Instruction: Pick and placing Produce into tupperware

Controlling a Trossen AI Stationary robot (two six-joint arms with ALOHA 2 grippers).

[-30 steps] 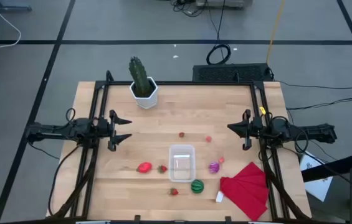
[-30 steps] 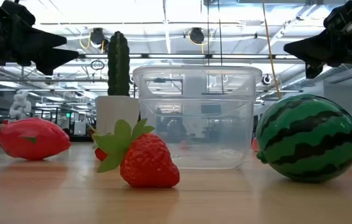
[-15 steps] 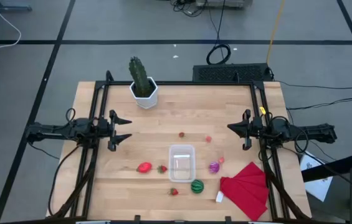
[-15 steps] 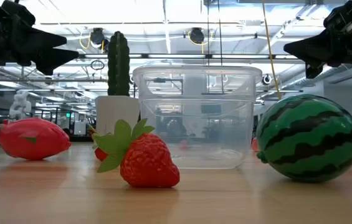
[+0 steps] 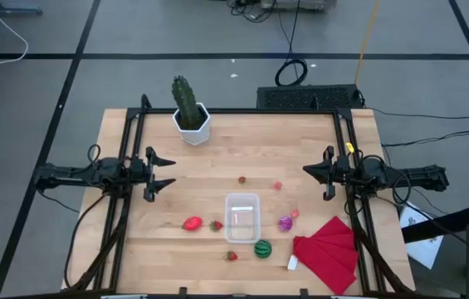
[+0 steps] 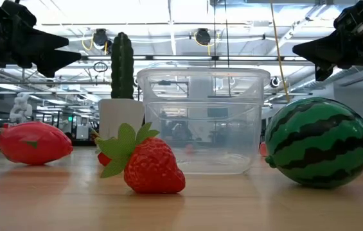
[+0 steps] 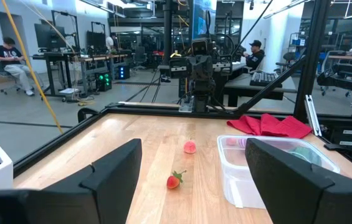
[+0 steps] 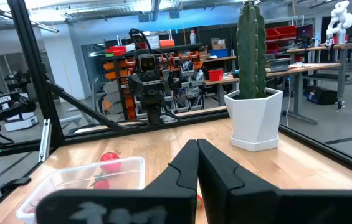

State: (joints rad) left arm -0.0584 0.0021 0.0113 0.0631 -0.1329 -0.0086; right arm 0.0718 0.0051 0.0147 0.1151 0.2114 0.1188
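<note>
The clear tupperware [image 5: 241,217] stands on the table near its front middle, and the produce lies scattered around it. To its left are a red piece [image 5: 192,223] and a strawberry [image 5: 215,225]. A second strawberry [image 5: 232,256] and a green striped ball [image 5: 262,248] lie in front. A purple piece [image 5: 285,223] lies to the right, and a small pink bit [image 5: 278,186] lies behind. My left gripper [image 5: 172,171] hovers open at the table's left side, pointing level toward the middle. My right gripper [image 5: 305,170] hovers shut at the right side, facing it. Neither is near the produce.
A tall green cactus in a white pot [image 5: 191,116] stands at the far left. A red folded cloth [image 5: 328,252] lies at the near right corner with a small white piece [image 5: 292,262] beside it. Black frame rails [image 5: 134,133] run along both sides of the table.
</note>
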